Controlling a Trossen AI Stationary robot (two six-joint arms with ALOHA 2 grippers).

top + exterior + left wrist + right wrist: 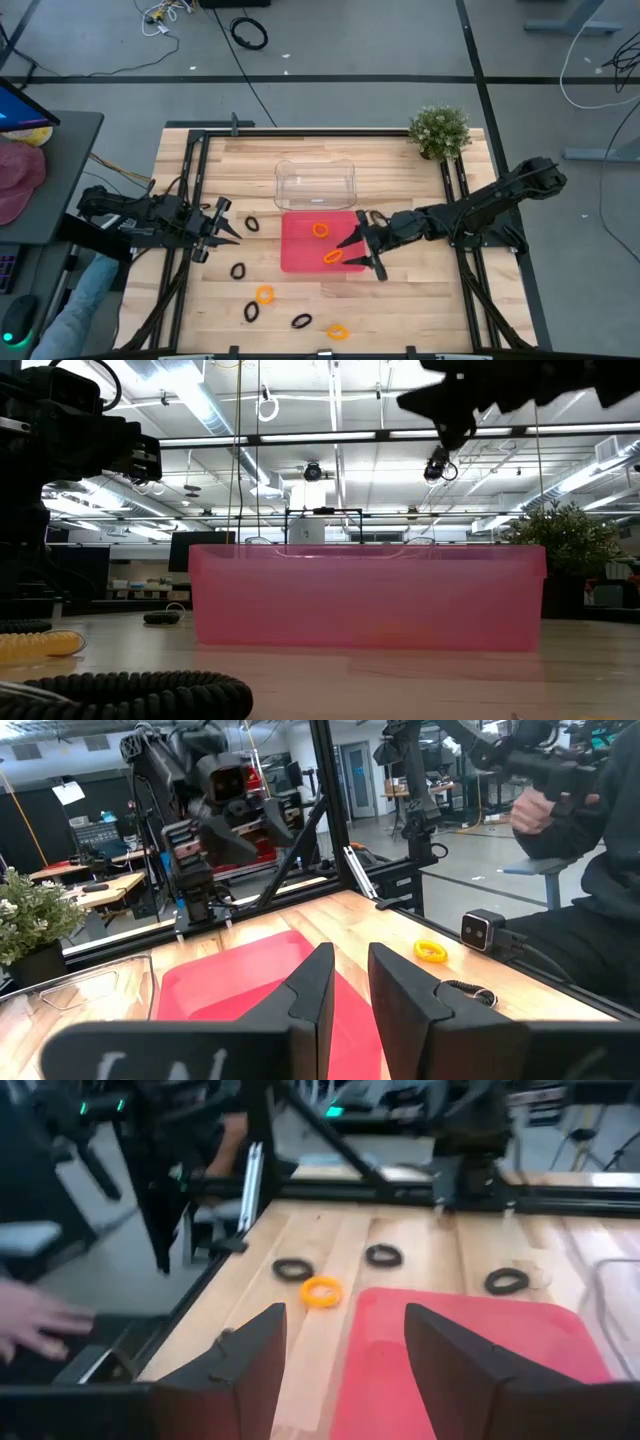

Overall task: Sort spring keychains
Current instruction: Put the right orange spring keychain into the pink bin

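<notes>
Orange keychain (332,256) seemingly just beside spread right tool (362,252), over red tray (300,255).

Two orange spring keychains (325,243) lie in the red tray (300,250). The right gripper (362,250) hangs open over the tray's right edge. The left gripper (222,232) waits left of the tray, fingers close together. Black loops (251,224) and two orange loops (264,294) are scattered left of and below the tray. A clear box (316,184) sits just above it.
</notes>
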